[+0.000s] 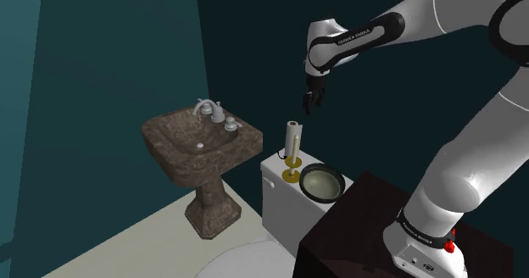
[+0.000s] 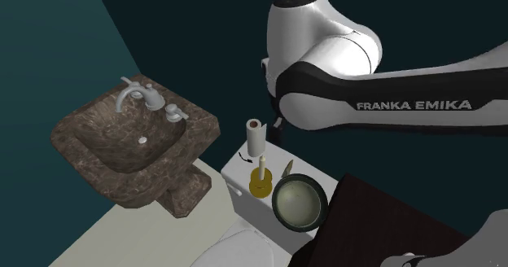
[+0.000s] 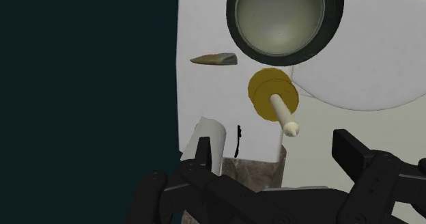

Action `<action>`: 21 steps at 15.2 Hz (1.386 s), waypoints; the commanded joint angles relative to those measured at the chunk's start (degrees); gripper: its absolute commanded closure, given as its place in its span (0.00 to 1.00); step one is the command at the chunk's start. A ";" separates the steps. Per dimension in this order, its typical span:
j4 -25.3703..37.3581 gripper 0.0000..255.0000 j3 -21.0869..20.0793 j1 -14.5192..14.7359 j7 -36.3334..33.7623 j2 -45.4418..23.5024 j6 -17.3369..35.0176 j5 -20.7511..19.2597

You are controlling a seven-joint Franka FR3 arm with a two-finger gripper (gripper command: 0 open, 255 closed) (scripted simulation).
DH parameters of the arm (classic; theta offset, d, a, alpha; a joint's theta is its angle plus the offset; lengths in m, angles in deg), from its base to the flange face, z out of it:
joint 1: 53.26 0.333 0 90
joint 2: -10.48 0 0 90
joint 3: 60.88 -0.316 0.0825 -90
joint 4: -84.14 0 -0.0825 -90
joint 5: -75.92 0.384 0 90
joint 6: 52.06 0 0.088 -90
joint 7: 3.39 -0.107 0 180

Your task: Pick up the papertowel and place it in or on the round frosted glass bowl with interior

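Papertowel point(image 2: 256, 137) upright on tank point(image 2: 238, 170), nr bowl point(image 2: 298, 204); gripper point(image 1: 312, 98) above, fingers apart

A mottled brown stone sink point(image 1: 199, 149) stands on its pedestal point(image 1: 208, 213) against dark teal walls point(image 1: 102, 64), with a silver faucet point(image 1: 208, 109) at its back rim. Just beside it is a white toilet tank point(image 1: 275, 187). On the tank lid stand a cream candle point(image 2: 262, 169) in a yellow holder point(image 2: 260, 186) and, near it, a small brownish wedge point(image 3: 215, 59). The floor point(image 1: 127, 242) is pale.
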 commanded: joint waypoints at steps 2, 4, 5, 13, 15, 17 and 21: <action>3.64 0.00 1.00 -0.44 1.78 -6.82 3.34 1.14; 6.36 0.00 1.47 -0.80 3.01 -11.21 5.01 2.13; 7.84 0.00 1.65 -1.02 3.64 -13.41 5.74 2.67; 22.52 0.00 1.77 -3.58 8.35 -31.39 8.80 7.32; 27.09 0.00 1.52 -4.41 9.31 -36.02 8.77 8.35; 32.09 0.00 1.19 -5.27 10.13 -40.75 8.40 9.27; 32.50 0.00 1.02 -5.53 10.34 -42.81 10.04 9.57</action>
